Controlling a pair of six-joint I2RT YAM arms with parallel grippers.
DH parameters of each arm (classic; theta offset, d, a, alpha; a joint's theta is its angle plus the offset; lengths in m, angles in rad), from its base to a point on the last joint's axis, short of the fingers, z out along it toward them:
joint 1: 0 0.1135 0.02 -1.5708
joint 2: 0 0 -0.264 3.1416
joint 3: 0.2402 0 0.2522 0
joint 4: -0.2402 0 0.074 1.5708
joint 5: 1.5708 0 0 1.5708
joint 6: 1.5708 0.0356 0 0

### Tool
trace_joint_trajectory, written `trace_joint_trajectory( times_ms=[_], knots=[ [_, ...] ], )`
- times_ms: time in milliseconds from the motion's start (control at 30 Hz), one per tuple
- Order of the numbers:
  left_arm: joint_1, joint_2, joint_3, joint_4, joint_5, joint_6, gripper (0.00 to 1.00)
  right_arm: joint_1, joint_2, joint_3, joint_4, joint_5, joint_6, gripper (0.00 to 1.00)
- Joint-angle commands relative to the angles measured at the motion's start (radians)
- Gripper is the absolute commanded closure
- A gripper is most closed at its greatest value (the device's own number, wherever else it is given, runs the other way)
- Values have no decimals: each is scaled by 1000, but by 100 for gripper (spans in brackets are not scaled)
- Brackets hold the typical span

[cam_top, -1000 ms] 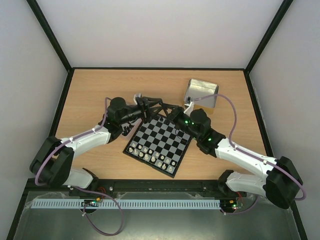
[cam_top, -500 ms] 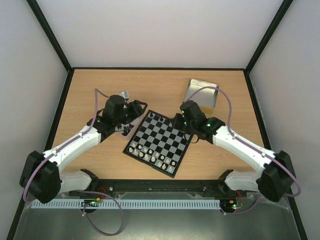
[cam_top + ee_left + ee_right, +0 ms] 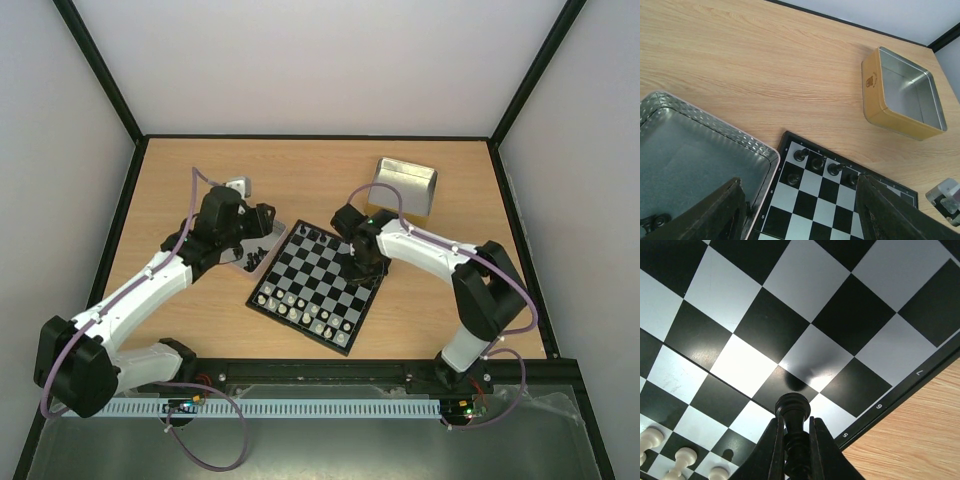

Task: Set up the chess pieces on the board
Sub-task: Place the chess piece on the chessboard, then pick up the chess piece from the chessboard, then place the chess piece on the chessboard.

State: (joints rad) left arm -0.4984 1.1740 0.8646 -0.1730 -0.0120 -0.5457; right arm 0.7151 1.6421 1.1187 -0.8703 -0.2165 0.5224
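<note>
The board (image 3: 330, 278) lies at an angle in the middle of the table. A few black chess pieces (image 3: 816, 163) stand at its far corner, pale pieces (image 3: 305, 308) along its near rows. My right gripper (image 3: 358, 264) hangs over the board's right side, shut on a black chess piece (image 3: 793, 411) whose round head shows between the fingers (image 3: 771, 450), above the squares by the rim. My left gripper (image 3: 800, 215) is open and empty, over the seam between the board (image 3: 840, 210) and a silver tray (image 3: 695, 150). More black pieces (image 3: 652, 222) lie in that tray.
A gold-sided metal tin (image 3: 405, 186), open and empty, stands beyond the board's right corner, also in the left wrist view (image 3: 902, 95). Black frame rails and pale walls close in the table.
My left gripper has opened and pulled back left from the board's far corner toward the tray. My right arm has swung in over the board's right side, still shut on its piece.
</note>
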Motion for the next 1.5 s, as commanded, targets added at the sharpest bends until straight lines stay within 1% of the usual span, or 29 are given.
trace_joint_trajectory(
  times_ms=[0,100,133,267,300,333,467,567,667,733,833,933,1133,1467],
  knots=[
    [8,0,-7,-16,-8,57,37,-2,50,88,-186,10,-97,95],
    [8,4,-8,-20,-6,62,37,-3,80,114,-214,19,-106,93],
    [8,4,-10,-20,-5,63,37,-2,86,120,-215,20,-104,91],
    [9,6,-12,-15,13,69,37,-2,93,137,-188,25,-83,71],
    [9,6,-12,-13,19,67,37,-2,86,136,-173,23,-71,67],
    [9,6,-10,-11,23,67,37,-2,81,134,-157,18,-62,66],
    [11,8,-10,-9,33,66,37,-2,65,87,-112,20,-32,65],
    [11,10,-10,-9,36,65,37,-2,52,53,-77,23,-16,65],
    [11,14,-10,-10,38,62,37,-2,50,35,-63,19,-15,68],
    [11,16,-10,-11,38,60,37,-3,50,24,-49,26,-15,73],
    [11,17,-7,-14,38,60,37,-2,48,23,-27,47,-10,86],
    [11,16,-6,-17,37,60,37,-2,44,41,-7,85,-6,92],
    [11,17,-4,-19,38,55,37,-4,101,137,14,147,-21,93],
    [11,17,-3,-26,44,53,37,-44,246,288,35,165,-69,93]
  ],
)
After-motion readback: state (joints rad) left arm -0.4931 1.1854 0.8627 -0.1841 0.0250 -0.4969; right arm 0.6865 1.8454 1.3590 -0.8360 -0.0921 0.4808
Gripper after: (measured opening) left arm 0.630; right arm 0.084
